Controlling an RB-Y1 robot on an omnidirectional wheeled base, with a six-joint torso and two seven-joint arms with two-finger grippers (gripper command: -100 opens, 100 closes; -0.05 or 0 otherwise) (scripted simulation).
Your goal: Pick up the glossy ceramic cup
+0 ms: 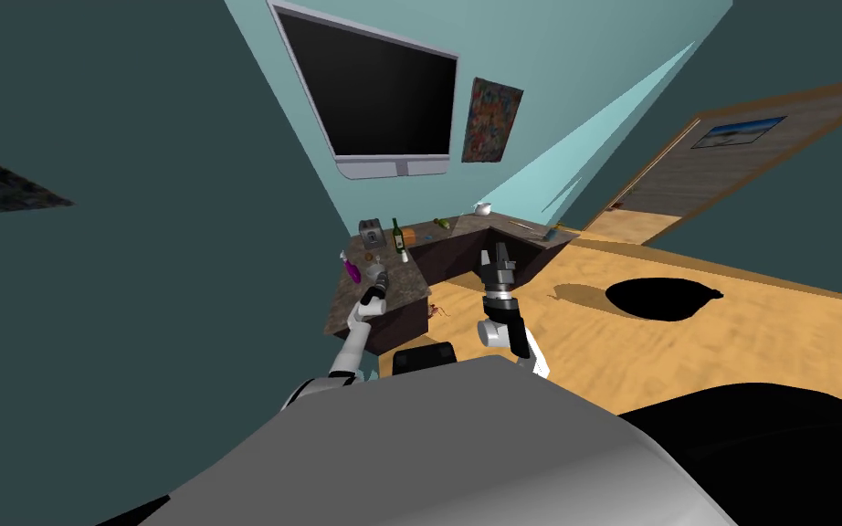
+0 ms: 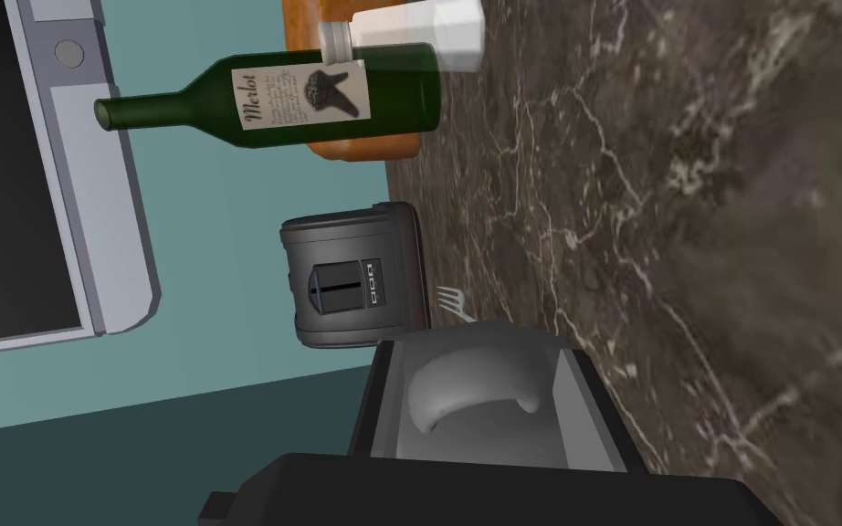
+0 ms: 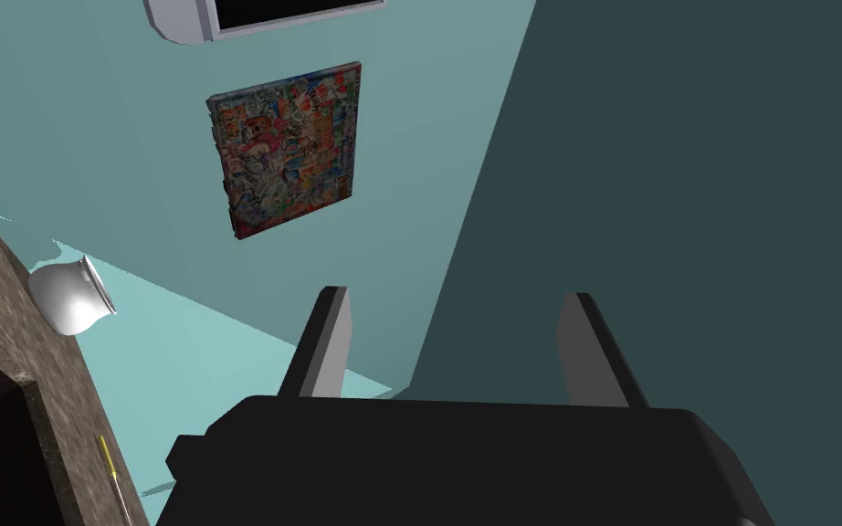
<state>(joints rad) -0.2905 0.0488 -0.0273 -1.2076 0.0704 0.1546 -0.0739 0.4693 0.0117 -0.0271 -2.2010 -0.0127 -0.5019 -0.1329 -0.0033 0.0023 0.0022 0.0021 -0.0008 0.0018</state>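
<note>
A dark, pale-veined marble counter (image 2: 684, 201) ran along a teal wall (image 2: 227, 237) in the corner of the room, below a large black screen in a grey frame (image 1: 369, 91). The glossy light grey cup (image 2: 469, 397), its curved handle turned toward the wrist camera, sat between the fingers of the left gripper (image 2: 476, 352), low over the counter's left run. Those fingers stood narrower than an open span, one on the counter's side of the cup and the other on the side away from it. They seemed to press it, though the contact itself was hard to make out.

Just beyond the cup stood a dark grey toaster (image 2: 355, 274) with a small grey fork (image 2: 451, 299) beside it, and farther along a green wine bottle (image 2: 319, 91).

The right gripper (image 3: 456, 294) hung wide and empty, well apart, out in front of the counter's inner angle, so the left arm was plainly the one for the job. I judged the coming move to be a lift straight away from the marble, keeping clear of the toaster.
</note>
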